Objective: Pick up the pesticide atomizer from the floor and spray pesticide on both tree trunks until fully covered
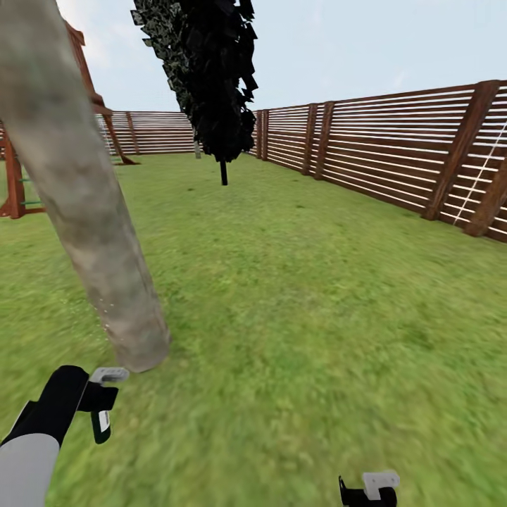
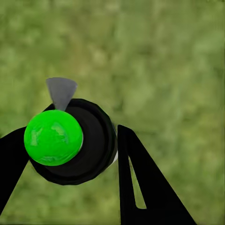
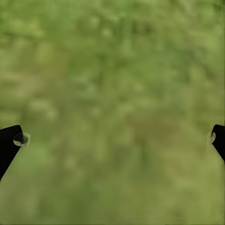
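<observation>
A: Fingers of the left gripper, black and wedge-shaped, are closed around the pesticide atomizer in the left wrist view. It has a round black body, a bright green ball on top and a pale grey nozzle pointing out over the grass.

B: And from the head?

A: The left gripper sits low at the left, on the end of a black and white arm, with a pale grey top just showing at it. It is near the base of the tree trunk, not touching. A few whitish specks of pesticide sit on the bark's lower edge.

B: The other side?

A: In the right wrist view, the right gripper has its fingertips spread wide apart with nothing between them, only blurred grass beyond. The head view catches the right gripper at the bottom edge.

B: Room to move?

A: Open lawn runs ahead and to the right. The thick, blotchy beige-grey trunk leans across the left. A black-leaved tree on a thin stem stands well beyond.

B: The bounds?

A: A brown slat fence runs along the right and back, and a red-brown wooden frame stands at far left under pale sky.
</observation>
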Robot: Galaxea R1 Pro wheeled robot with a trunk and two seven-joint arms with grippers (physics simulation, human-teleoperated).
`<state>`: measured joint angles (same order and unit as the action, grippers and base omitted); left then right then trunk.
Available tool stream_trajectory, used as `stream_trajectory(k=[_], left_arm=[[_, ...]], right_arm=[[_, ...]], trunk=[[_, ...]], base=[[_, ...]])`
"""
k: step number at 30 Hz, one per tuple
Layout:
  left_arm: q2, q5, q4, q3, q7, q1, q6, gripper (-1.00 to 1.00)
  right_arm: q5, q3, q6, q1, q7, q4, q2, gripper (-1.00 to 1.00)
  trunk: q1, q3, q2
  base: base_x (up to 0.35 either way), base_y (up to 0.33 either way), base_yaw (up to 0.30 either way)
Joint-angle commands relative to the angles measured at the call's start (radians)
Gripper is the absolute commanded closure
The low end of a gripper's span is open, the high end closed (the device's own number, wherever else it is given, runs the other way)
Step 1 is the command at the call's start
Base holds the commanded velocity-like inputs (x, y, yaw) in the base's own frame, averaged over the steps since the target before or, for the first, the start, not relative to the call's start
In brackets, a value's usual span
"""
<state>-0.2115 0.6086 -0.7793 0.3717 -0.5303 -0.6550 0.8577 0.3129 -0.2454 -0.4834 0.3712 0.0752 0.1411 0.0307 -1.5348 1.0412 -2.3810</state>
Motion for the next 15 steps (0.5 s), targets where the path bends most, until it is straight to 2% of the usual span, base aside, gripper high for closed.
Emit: stream_trajectory(k=[1, 8, 15], left_arm=[[0.001, -0.002, 0.000, 0.001, 0.003, 0.000, 0.000, 1.00], [0.000, 0.000, 0.000, 0.003, 0.006, 0.000, 0.000, 1.00], [-0.010, 0.003, -0.001, -0.002, 0.006, 0.022, -0.001, 1.00]], right_arm=[[0.000, 0.000, 0.000, 0.000, 0.000, 0.000, 0.000, -1.00], [0.000, 0.000, 0.000, 0.000, 0.000, 0.000, 0.000, -1.00], [0.000, 0.000, -0.001, 0.000, 0.000, 0.000, 0.002, -1.00]], trunk=[[0.000, 0.000, 0.000], [0.000, 0.000, 0.000], [0.000, 0.000, 0.000]], base=[[0.227, -0.202, 0.275], [0.265, -0.158, 0.258], [0.252, -0.172, 0.015]])
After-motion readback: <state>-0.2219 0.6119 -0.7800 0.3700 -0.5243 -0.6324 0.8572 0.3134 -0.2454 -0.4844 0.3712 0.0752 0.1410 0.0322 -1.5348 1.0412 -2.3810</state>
